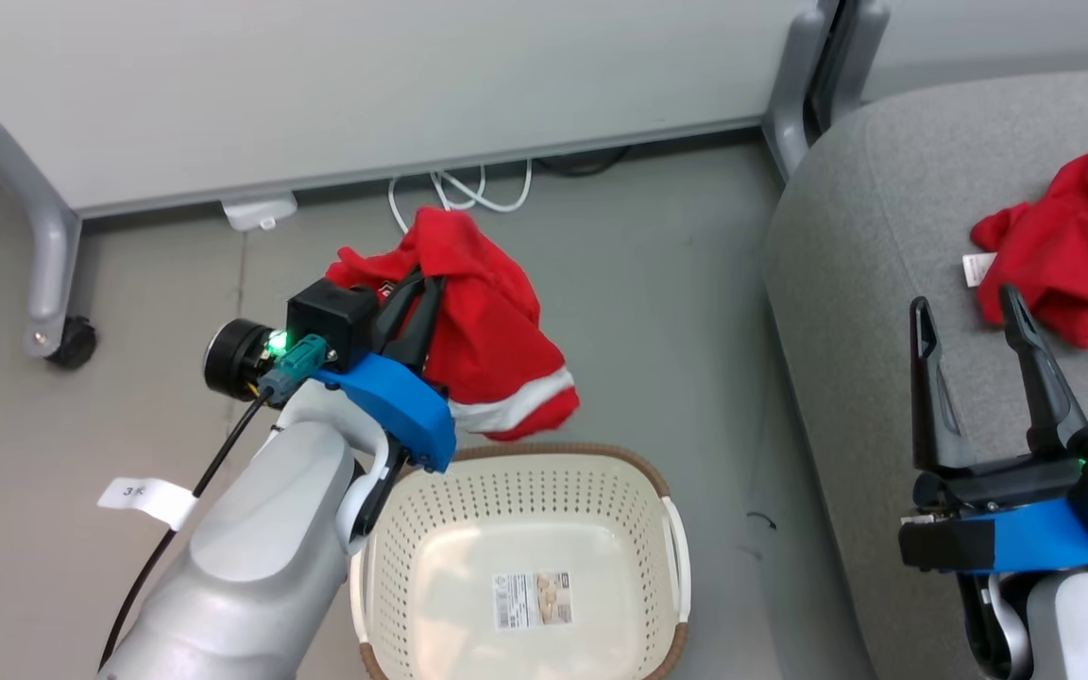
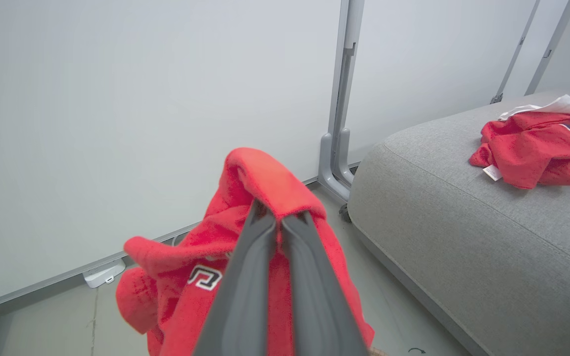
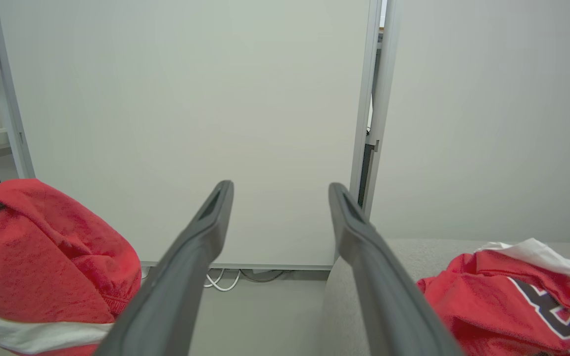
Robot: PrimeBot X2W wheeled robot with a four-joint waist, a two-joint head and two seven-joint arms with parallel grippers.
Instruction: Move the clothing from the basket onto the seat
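My left gripper (image 1: pixel 423 283) is shut on a red garment with a broad white stripe (image 1: pixel 497 349), which hangs in the air above the far rim of the basket (image 1: pixel 667 529). The left wrist view shows my left gripper (image 2: pixel 279 220) pinching a fold of the red garment (image 2: pixel 260 188). The basket's inside holds nothing but a label sticker. A red jersey with dark lettering (image 1: pixel 1073 250) lies crumpled on the grey seat (image 1: pixel 865 246) at the right. My right gripper (image 1: pixel 964 312) stands open over the seat, just short of the jersey (image 3: pixel 512 296).
A white partition wall (image 1: pixel 365 85) on grey wheeled legs (image 1: pixel 43 264) runs behind. White cables (image 1: pixel 459 189) lie on the floor under it. A dark cable with a paper tag (image 1: pixel 143 496) hangs from my left arm. Grey floor lies between basket and seat.
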